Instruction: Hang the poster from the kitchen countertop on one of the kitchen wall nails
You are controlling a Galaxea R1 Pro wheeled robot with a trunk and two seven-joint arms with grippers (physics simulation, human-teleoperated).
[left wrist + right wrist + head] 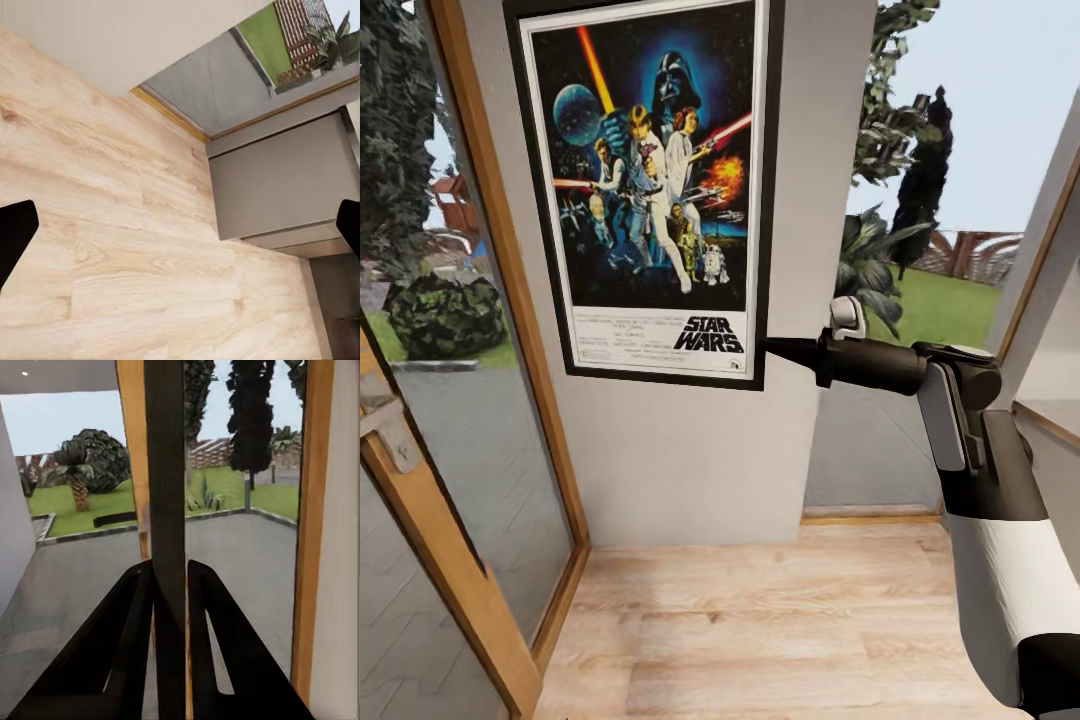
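Your right gripper (772, 348) pinches the poster's (650, 180) right edge near the lower corner, away from the wall (690, 460); hanging is still to be done.

You see the poster (650, 185) upright and in the air in front of the grey wall. Its black frame's lower right edge sits pinched between dark fingertips.

The poster (650, 185) I held had a thin black frame, a white border, deep blue artwork with orange and red streaks, and black lettering. My right gripper (775, 349) was black, its arm banded white. The wall (700, 460) was pale grey, the floor (760, 620) light wood-grained planks.
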